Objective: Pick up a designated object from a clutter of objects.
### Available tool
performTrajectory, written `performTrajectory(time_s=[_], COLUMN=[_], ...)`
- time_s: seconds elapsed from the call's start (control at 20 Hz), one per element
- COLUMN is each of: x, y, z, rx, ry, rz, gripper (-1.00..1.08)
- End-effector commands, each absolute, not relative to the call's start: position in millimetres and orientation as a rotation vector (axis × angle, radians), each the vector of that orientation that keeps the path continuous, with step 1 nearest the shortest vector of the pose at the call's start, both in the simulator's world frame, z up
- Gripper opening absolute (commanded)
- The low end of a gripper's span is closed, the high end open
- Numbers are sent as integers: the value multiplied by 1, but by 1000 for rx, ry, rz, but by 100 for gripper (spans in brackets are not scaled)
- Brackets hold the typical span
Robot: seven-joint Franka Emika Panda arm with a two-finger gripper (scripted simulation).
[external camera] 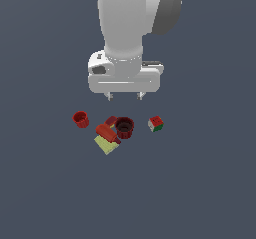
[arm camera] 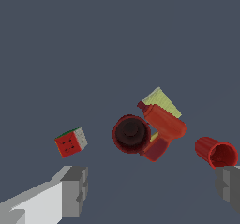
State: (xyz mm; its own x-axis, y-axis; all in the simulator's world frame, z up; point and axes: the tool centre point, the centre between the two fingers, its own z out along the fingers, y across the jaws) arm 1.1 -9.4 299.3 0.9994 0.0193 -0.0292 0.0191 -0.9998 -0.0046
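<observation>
— What do we see of the tool (external camera: 125, 96) over the tabletop (external camera: 45, 183)?

— We see it hanging above the clutter with its two fingers spread apart and nothing between them. In the wrist view one grey fingertip (arm camera: 75, 190) sits at one side of the frame and the other at the opposite edge, a broad gap of bare surface separating them.

— And the puzzle cube (external camera: 155, 124)?

— We find it resting on the tabletop, apart from the other items, at the exterior view's right end of the group. It lies lower than the tool and off to the exterior view's right of it, not under the gap between the fingers. Red, green and white faces show, each split into squares. In the wrist view the cube (arm camera: 71, 142) sits near one fingertip, clear of it.

— What lies closer beneath the tool?

— We see a dark-red ribbed cup (external camera: 124, 127), mouth upward, touching a red object (external camera: 106, 132) that overlaps a pale yellow flat piece (external camera: 105, 144). A second red cup (external camera: 80, 119) stands alone at the exterior view's left, tipped in the wrist view so its open mouth shows.
</observation>
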Motion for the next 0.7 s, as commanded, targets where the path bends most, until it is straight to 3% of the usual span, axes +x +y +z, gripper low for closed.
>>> performTrajectory(time_s=[0.0,0.65], x=[1,0], y=[-9,11], z=[299,296], rx=[-3137,-3104], ry=[-30,-54], rz=[46,37], gripper=[100,100])
